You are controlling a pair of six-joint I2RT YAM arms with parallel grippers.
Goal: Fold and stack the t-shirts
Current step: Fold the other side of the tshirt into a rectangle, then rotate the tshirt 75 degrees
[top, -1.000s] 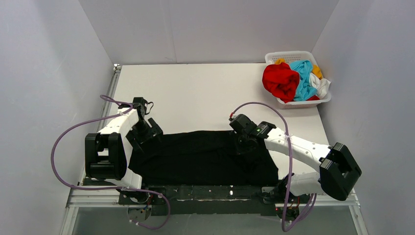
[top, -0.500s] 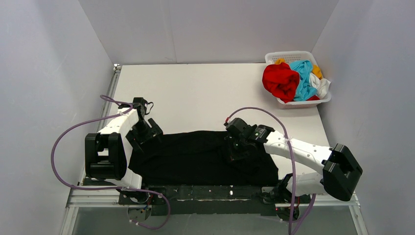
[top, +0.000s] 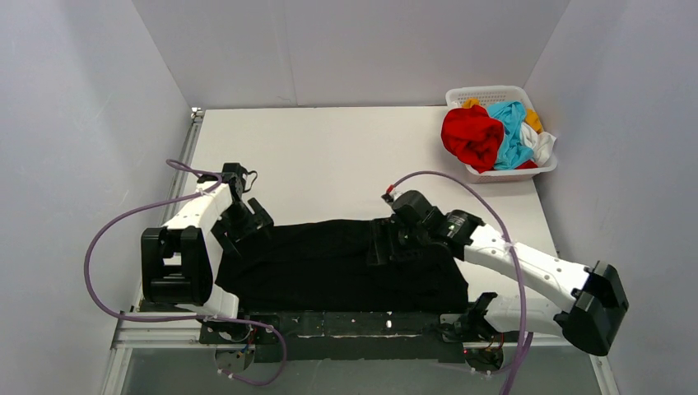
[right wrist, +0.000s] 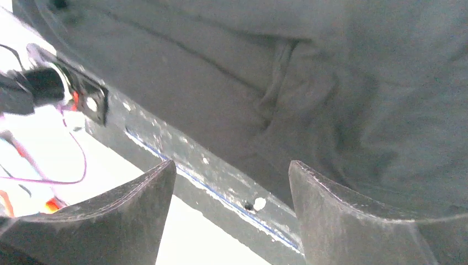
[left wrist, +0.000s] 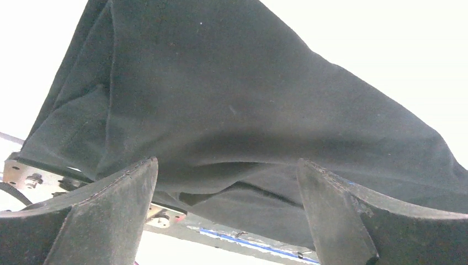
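1. Location: the black t-shirt (top: 337,271) lies spread at the near edge of the table (top: 329,156). The other t-shirts (top: 486,136) sit bunched in the basket (top: 487,89).
2. Fingers: left gripper (top: 249,224) at the shirt's far-left corner, right gripper (top: 385,244) over its far edge — both spread, holding nothing.
3. Handling: soft, light, limp cloth that will probably sag. Pinch it at corners or hems.

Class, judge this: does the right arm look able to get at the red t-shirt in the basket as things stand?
Probably yes: the right tool is open, the red t-shirt lies uncovered in the basket, and only bare table lies between.
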